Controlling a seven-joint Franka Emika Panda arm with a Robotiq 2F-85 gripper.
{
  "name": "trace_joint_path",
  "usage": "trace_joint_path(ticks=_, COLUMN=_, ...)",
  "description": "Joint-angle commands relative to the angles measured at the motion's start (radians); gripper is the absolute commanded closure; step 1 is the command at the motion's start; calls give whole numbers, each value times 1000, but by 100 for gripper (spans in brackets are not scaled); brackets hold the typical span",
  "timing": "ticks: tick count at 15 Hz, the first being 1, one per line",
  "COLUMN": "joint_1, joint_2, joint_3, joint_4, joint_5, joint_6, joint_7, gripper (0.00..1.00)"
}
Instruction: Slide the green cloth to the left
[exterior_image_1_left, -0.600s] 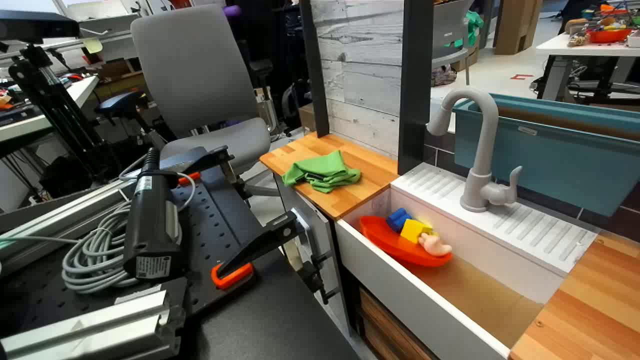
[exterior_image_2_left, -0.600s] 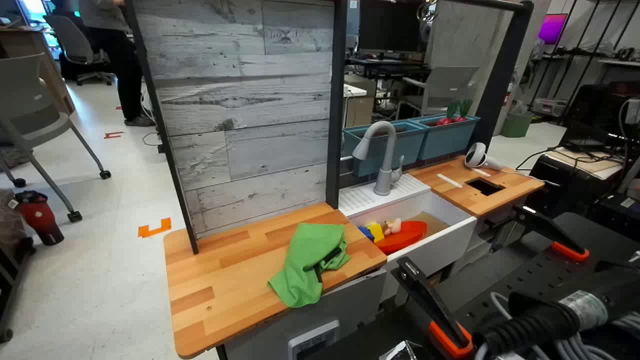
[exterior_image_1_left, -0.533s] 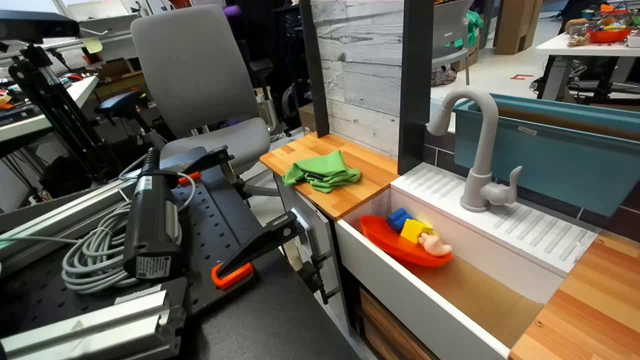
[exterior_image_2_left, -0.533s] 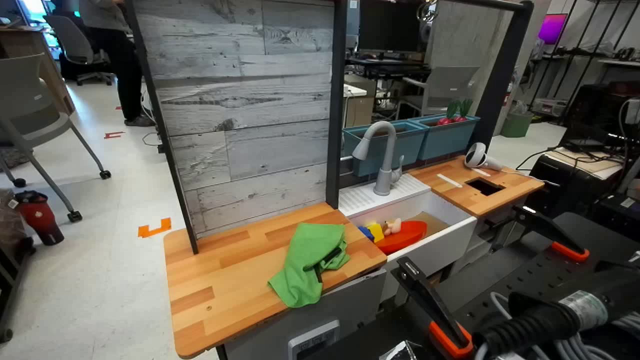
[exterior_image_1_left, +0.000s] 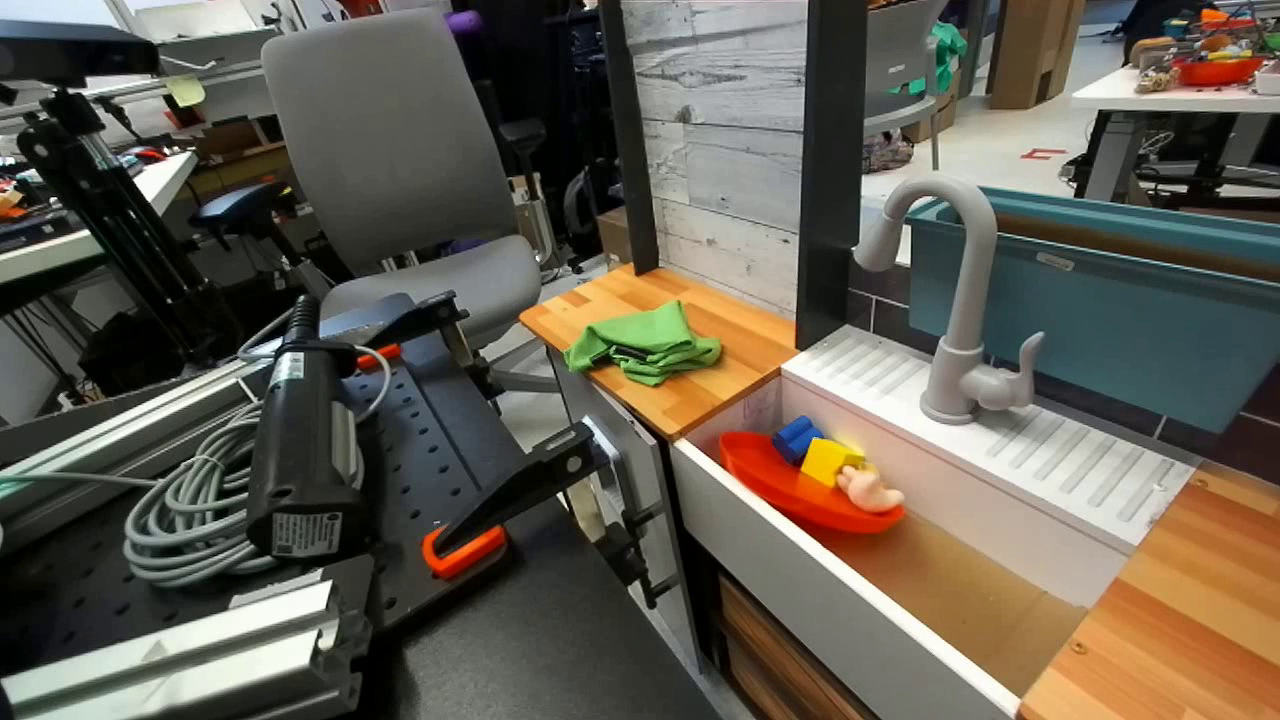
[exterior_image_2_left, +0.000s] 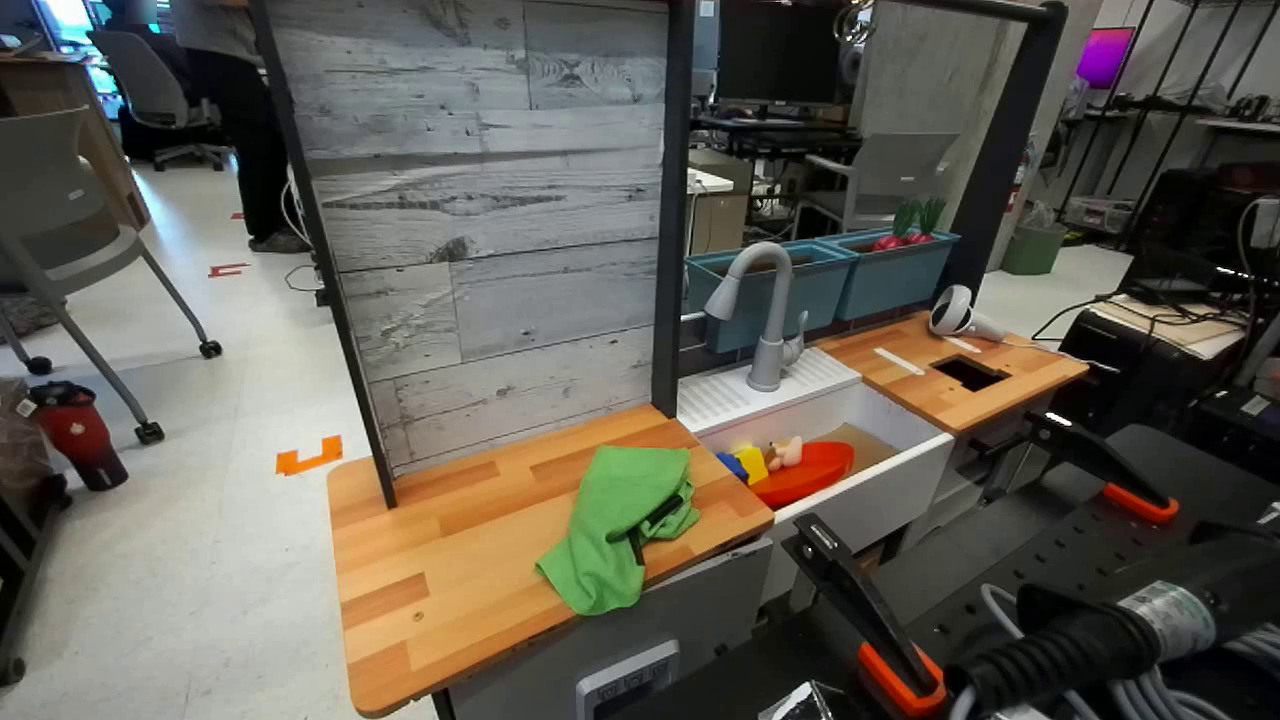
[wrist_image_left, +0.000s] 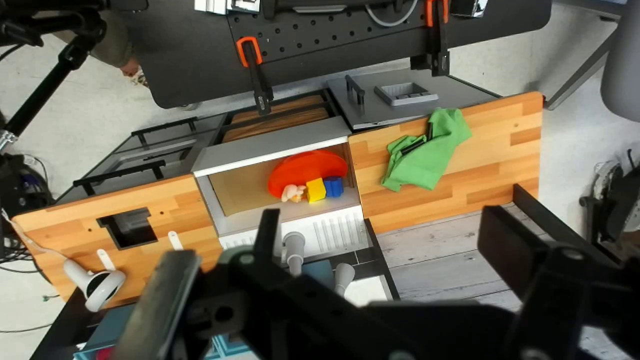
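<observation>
"One green cloth (exterior_image_2_left: 615, 525); where does it lie?"

"Crumpled on the wooden table (exterior_image_2_left: 470, 560) beside the sink (exterior_image_1_left: 830, 610), one end reaching the table's edge."

"And the claw (wrist_image_left: 360, 240)?"

"Released: its fingers (wrist_image_left: 507, 245) stand wide apart in the wrist view. The sink holds a red dish (exterior_image_1_left: 790, 487) and a yellow block (exterior_image_1_left: 828, 462)."

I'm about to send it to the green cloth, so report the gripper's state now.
Gripper: open, jaws wide apart in the wrist view, holding nothing; the green cloth lies on the wooden counter.
</observation>
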Motion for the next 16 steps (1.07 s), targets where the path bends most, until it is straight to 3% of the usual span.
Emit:
trace_joint_path(ticks=1, joint_1=5, joint_2=23, joint_3=7, joint_4=-45, joint_5=-3, joint_6=26, joint_7=5, gripper=0)
trace_joint_path(ticks=5, joint_1=39, joint_2=114, joint_3=32, joint_4=-138, joint_5=21, joint_6=122, joint_7=12, gripper=0)
trace_joint_path(ticks=8, joint_1=76, joint_2=237, joint_3=78, joint_4=-217, joint_5=28, joint_6=322, joint_7=35, gripper=0)
trace_joint_path(ticks=12, joint_1=95, joint_2=509, joint_3=148, joint_4=-227, joint_5=5, joint_6=629, joint_7=128, gripper=0)
trace_joint_path(ticks=14, joint_1=99, joint_2=640, joint_3=156, joint_4=-189, joint_5=9, joint_6=680, joint_7=154, gripper=0)
trace_joint_path(ticks=15, joint_1=101, joint_2=509, joint_3=141, joint_4=-234, joint_5=6, joint_6=619, joint_7=122, gripper=0)
trace_joint_path(ticks=16, joint_1=103, joint_2=568, joint_3=145, joint_4=-224, joint_5=6, joint_6=647, joint_7=132, gripper=0)
